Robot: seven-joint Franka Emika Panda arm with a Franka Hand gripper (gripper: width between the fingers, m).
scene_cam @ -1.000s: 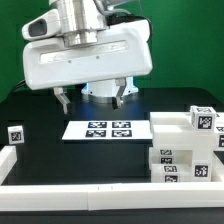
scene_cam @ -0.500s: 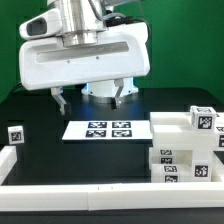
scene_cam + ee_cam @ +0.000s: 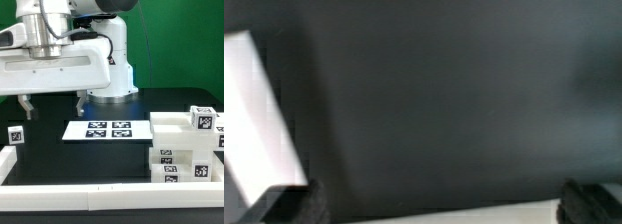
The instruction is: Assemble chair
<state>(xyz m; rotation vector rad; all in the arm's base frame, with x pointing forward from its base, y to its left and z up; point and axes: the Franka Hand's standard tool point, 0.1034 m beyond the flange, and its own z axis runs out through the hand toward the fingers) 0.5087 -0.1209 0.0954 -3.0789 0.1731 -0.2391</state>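
Jaws: spread wide, nothing between them; gripper hangs empty above the dark table. The two dark fingertips show well apart under the white wrist housing.

Chair parts, main group: stacked blocky white pieces with black-and-white tags, at the exterior view's right, against the front border rail. From here I cannot tell which of them are joined and which only rest on one another.

Chair parts, stray: one small tagged piece stands alone at the exterior view's left edge, well apart from the main group.

Marker board: flat white sheet with four tags, on the table between the stray piece and the main group; not part of the kit.

Progress: late, by my reading. The main group looks like a largely assembled chair; at least one part lies unattached and none is in hand. Picking, aligning and joining the stray piece look to be ahead.

Arm pose: wrist pointing straight down, raised clear of the table, over the exterior view's left half, nearer the stray piece than the stack.

Wrist view: mostly bare dark table, a white edge along one side; too blurred to name.
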